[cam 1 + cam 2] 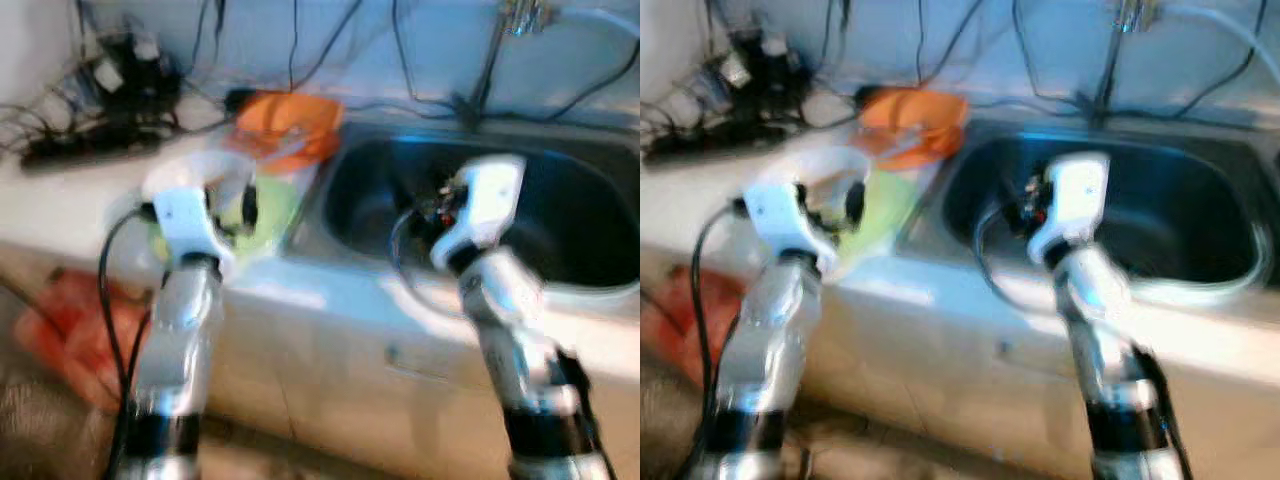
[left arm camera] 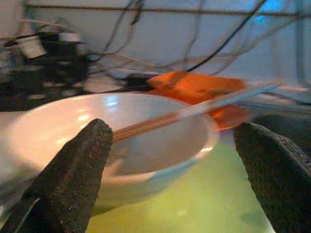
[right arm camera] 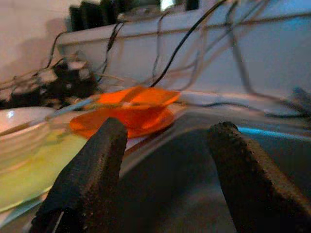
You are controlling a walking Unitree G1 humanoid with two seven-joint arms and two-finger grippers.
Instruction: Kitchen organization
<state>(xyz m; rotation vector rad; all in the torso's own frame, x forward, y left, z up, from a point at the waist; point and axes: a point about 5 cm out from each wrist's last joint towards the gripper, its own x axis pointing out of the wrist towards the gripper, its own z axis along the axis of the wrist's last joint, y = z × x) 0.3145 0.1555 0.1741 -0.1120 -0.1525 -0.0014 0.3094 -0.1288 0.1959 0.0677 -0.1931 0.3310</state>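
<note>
head views blurred. both arms raised in front of a white surface (image 1: 60,205) with a dark steel sink (image 1: 560,215) set in at 3 o'clock.

left pincer (image 2: 180,160): released, fingers (image 2: 77,170) spread wide with nothing between them. it hovers just in front of a white bowl (image 2: 141,126), low over a pale green plate (image 2: 194,208). the bowl sits on that plate. a long thin stick-like utensil (image 2: 194,109) lies across the bowl, one end inside at 9 o'clock, the other sticking out past the rim at 2 o'clock. cannot tell whether it is one chopstick or a pair.

right pincer (image 3: 165,174): released, fingers (image 3: 92,165) apart, empty, held over the sink basin near its 9 o'clock edge.

orange dish (image 1: 290,125) on the surface at 12 o'clock from the green plate, just beside the sink's far left corner; in the right wrist view it looks like an orange plate with an orange piece resting on top.

black power strip (image 1: 90,145) and tangled cables (image 1: 130,70) at 10 o'clock on the surface. faucet (image 1: 520,15) at the back wall, 1 o'clock. red object (image 1: 70,320) on the floor at 8 o'clock, too blurred to identify.
</note>
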